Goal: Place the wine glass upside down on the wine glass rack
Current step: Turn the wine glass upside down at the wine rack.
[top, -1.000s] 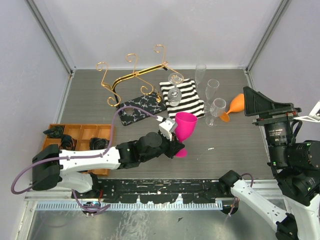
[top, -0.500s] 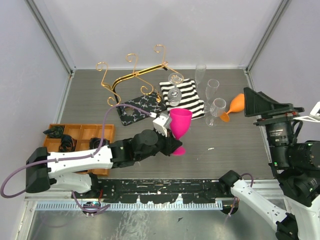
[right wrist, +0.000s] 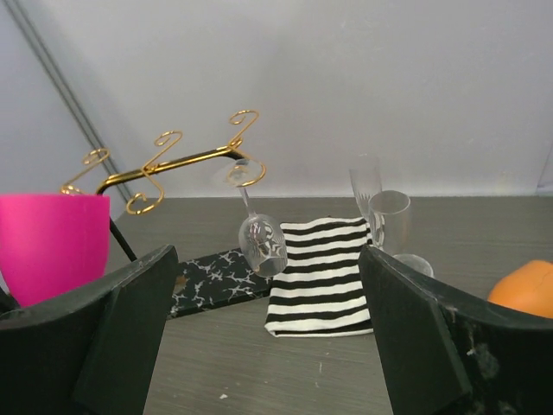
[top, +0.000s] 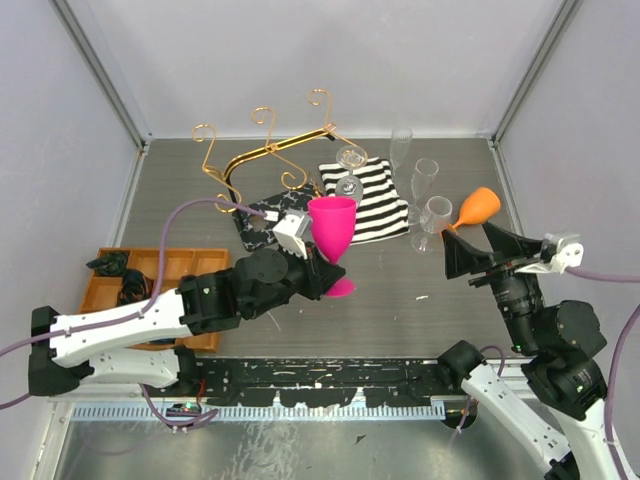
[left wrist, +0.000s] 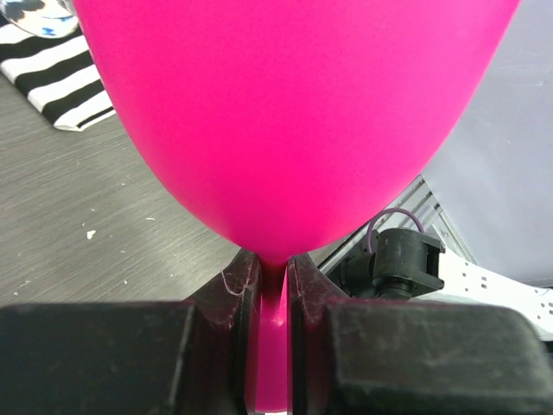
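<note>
A: Glass first. Where is your pink wine glass (top: pixel 332 225)?

B: Up in the air, over the bench (top: pixel 420 320), just in front of the wine glass rack (top: pixel 265 150). It stands the right way up, cup on top and foot at the bottom.

A: What holds it?

B: Your left jaws. They are pinched tight on the thin stem, right under the cup. That is a good spot, I think. The cup and the foot are both too fat to slip through.

A: And your right jaws?

B: Wide apart, holding nothing. They wait off to the side near the orange glass (top: pixel 478 208), out of the way.

A: Is the job done?

B: Not yet. You have to tip the glass over so its foot can slide into a gold hook. One clear glass (right wrist: pixel 262 242) hangs there like that, so pick a free hook and do not bump it.
</note>
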